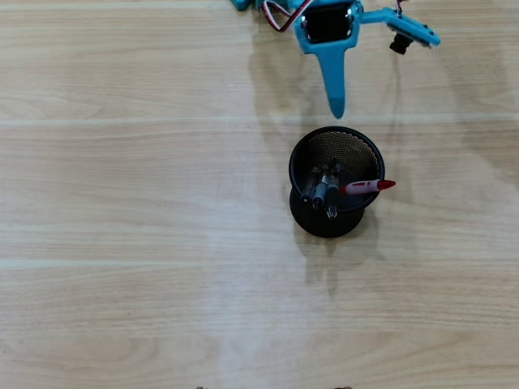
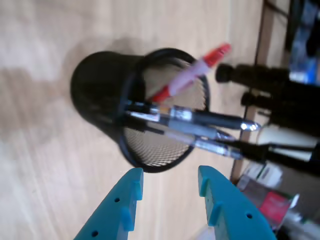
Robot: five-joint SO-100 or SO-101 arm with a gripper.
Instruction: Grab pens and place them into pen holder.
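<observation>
Hovering parted and empty just beside the pen holder (image 2: 142, 112), risking nudging its rim and tipping out the leaning red pen (image 2: 192, 75) and dark pens (image 2: 200, 125).

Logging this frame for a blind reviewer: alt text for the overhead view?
A black mesh pen holder stands on a light wooden table, holding several dark pens and one red pen that leans over its right rim. The blue gripper points down at it from the top edge, empty; no loose pens are visible.
</observation>
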